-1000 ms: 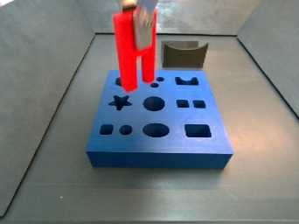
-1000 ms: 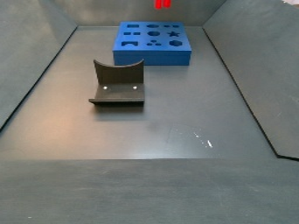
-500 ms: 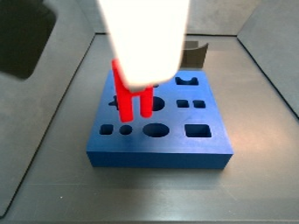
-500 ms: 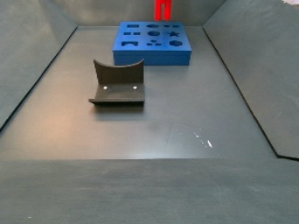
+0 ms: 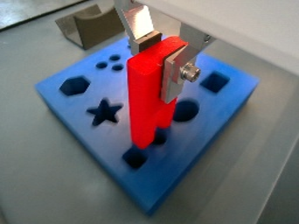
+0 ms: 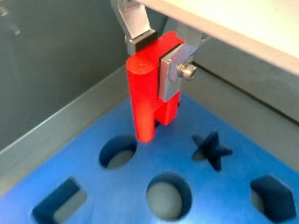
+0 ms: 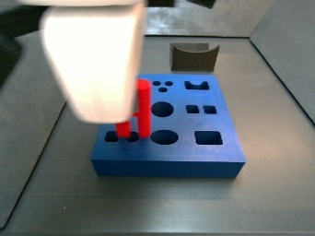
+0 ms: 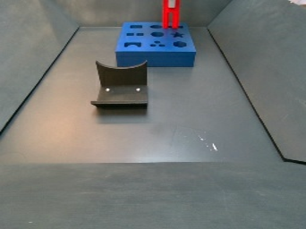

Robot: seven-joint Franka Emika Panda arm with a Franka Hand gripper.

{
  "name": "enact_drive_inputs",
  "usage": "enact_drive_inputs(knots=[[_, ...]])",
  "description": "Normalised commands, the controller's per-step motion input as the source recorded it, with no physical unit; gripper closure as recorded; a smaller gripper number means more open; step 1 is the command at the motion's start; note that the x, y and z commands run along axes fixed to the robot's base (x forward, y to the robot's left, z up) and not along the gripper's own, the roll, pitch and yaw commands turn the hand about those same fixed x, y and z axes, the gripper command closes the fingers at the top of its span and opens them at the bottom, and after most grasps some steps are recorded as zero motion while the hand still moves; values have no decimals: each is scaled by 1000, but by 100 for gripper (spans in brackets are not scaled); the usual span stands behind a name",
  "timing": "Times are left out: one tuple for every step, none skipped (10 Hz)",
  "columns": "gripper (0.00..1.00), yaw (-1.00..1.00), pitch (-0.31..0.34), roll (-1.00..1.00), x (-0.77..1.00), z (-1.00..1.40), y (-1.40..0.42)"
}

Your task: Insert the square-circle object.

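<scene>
The tool (image 6: 158,54) grips the red peg (image 6: 147,92) upright between its fingers, over the blue block (image 5: 70,105), peg's lower end near a hole.

At the far end of the grey table (image 8: 156,134), a blue block (image 8: 158,45) with a pattern of cut-out holes in its top face is seen. A bright red square-circle object (image 8: 171,12) is held upright over the block's far right part, its upper end cut off by the frame edge. Only a fingertip of the end effector is shown here. Nearer the camera, well apart from the block, the dark fixture (image 8: 121,83) is set on the table.
</scene>
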Motion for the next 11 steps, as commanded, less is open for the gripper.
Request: enact_drive_inputs(knots=[[100, 34, 0, -104, -503, -243, -14], [100, 249, 0, -140, -643, -257, -20], [100, 166, 0, -113, -491, -317, 0], [100, 0, -4, -131, -9, -529, -14], [100, 0, 0, -120, 106, -600, -9], [100, 0, 0, -136, 106, -617, -94], [100, -17, 0, -236, 6, -560, -100], [100, -31, 0, -286, 0, -523, -83], [100, -37, 0, -297, 0, -503, -69], [100, -3, 0, -230, 0, -671, 0], [100, -34, 0, -174, 0, -811, 0]])
